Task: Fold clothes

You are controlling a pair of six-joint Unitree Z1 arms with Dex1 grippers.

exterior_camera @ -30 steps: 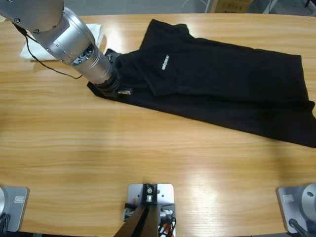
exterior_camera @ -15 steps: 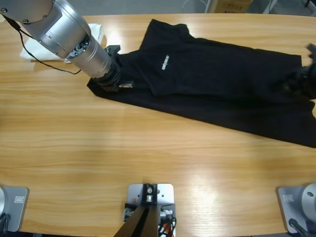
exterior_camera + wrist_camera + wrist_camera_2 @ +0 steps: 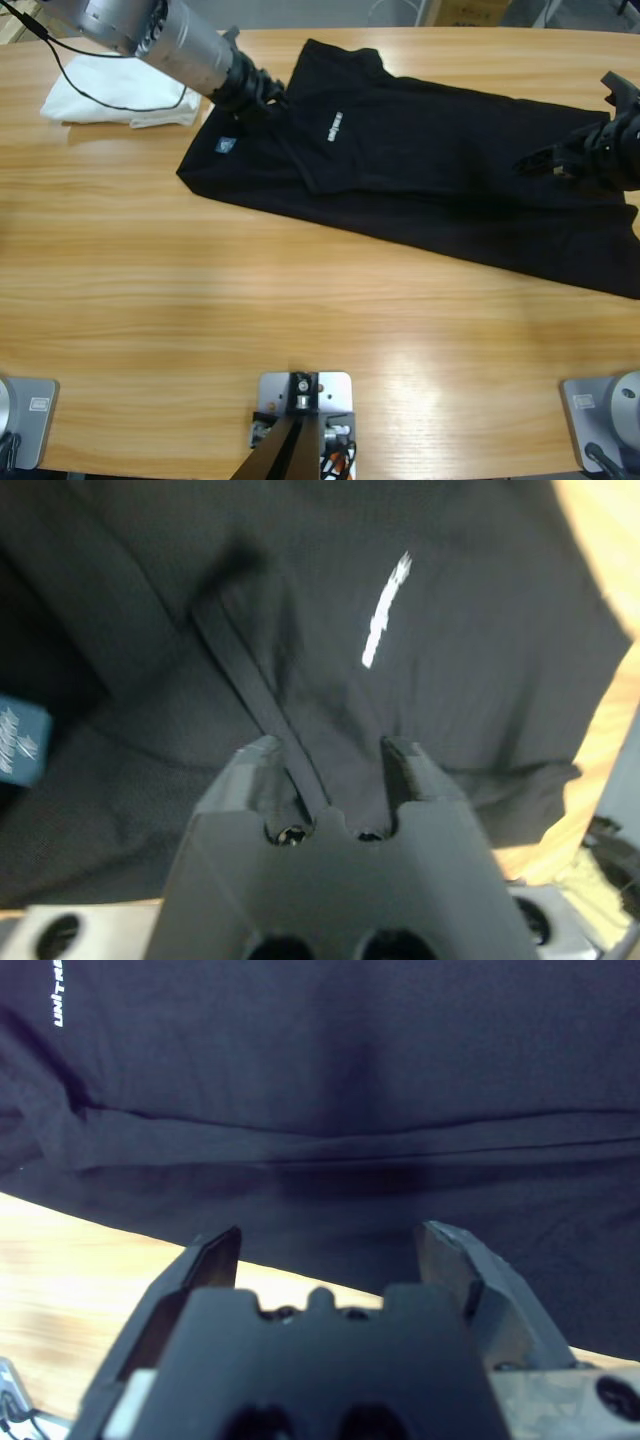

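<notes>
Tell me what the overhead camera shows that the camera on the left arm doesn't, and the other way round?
Only the overhead view shows the whole black shirt spread on the wooden table, a folded white cloth near the left arm, and the right gripper over the shirt's far end. Only the left arm's camera shows, close up, the left gripper with its fingers open either side of a raised fold of fabric. Both show the shirt's white lettering and blue label.

Polo shirt mid-table; folded garment left.
</notes>
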